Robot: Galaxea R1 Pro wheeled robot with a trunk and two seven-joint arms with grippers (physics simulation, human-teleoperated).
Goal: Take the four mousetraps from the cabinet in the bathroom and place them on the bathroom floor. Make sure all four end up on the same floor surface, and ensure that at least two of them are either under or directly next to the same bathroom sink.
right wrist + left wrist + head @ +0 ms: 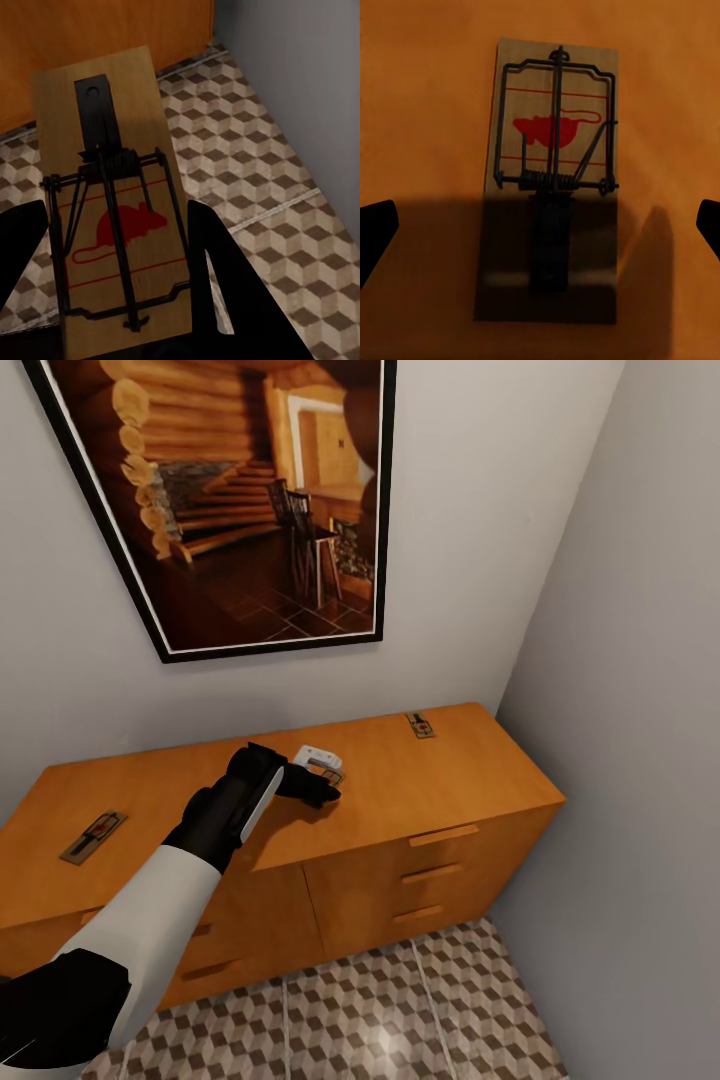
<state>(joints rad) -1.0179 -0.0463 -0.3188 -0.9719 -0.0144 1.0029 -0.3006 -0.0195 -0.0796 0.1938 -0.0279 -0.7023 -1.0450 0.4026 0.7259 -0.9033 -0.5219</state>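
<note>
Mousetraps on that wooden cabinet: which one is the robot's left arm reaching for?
The middle mousetrap, lying flat right under the left gripper. The other two sit untouched near the cabinet's far ends.

Home interior: wooden cabinet (400,780), framed picture (235,500), tiled floor (400,1010).

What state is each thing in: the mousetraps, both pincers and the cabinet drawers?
Left pincer: open, above a mousetrap.
Middle mousetrap: flat on the cabinet.
Left mousetrap: flat, untouched.
Right mousetrap: flat, untouched.
Right pincer: shut on the held mousetrap.
Drawers: closed.
</note>
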